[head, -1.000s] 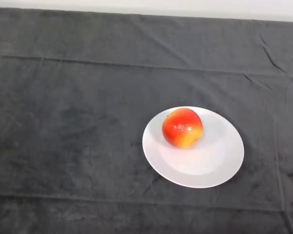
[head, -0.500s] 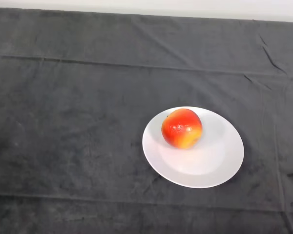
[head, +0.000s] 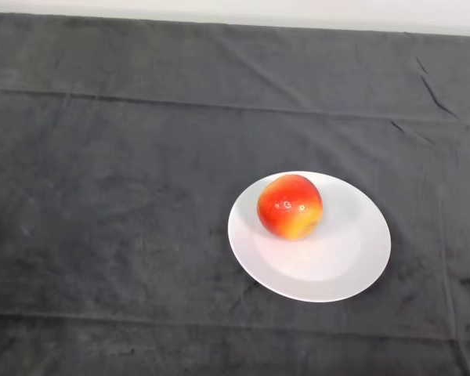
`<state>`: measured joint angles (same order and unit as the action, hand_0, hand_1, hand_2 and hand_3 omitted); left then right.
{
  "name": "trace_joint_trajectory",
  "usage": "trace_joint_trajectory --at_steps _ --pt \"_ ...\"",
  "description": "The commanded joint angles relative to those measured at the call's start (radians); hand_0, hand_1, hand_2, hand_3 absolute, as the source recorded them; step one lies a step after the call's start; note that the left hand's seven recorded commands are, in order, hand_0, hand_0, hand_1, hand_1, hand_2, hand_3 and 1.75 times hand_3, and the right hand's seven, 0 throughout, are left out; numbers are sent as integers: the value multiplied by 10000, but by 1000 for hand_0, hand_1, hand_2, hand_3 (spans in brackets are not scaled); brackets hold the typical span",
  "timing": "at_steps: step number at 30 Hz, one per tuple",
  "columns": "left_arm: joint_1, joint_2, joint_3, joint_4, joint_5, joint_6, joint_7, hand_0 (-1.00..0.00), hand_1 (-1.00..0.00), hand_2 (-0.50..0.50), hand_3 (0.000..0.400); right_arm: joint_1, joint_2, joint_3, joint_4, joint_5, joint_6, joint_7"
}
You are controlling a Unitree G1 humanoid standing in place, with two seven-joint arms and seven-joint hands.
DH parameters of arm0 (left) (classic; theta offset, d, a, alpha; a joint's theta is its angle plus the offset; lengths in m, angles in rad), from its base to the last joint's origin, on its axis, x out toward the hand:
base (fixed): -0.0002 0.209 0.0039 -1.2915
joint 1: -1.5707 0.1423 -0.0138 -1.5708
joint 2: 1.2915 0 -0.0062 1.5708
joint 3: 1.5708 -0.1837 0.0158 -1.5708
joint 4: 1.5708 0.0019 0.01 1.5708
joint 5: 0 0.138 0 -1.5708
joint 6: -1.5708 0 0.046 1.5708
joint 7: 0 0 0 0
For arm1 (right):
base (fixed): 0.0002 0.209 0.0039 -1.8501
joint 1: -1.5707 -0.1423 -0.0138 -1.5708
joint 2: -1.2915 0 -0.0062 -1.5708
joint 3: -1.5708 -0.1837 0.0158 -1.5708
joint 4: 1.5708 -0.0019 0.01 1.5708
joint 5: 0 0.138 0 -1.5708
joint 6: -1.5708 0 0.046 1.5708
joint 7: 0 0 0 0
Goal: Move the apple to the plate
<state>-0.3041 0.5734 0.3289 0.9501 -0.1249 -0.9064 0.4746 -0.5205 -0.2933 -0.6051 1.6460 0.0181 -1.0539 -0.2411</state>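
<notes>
Nearest the camera runs a bare stretch of dark cloth covering the worktop, creased by a faint fold line. Beyond it, right of centre, sits a round white plate flat on the cloth. The apple, red with a yellow patch low on its front, rests inside the plate toward its far left part, touching the plate's surface. Farther back the cloth shows long creases up to the worktop's far edge, where a pale wall begins.

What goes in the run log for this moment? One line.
apple: on plate, upper-left part | plate: on dark cloth | task: looks done
</notes>
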Motion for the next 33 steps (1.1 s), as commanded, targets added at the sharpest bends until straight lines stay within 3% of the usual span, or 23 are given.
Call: trace_joint_trajectory --at_steps 1,33 --pt "-472 79 174 428 187 -235 -96 0 0 0 0 1060 724 -103 883 91 847 -5" --pt "-652 -19 449 626 400 -341 -338 0 0 0 0 1058 720 -136 892 56 840 -10"
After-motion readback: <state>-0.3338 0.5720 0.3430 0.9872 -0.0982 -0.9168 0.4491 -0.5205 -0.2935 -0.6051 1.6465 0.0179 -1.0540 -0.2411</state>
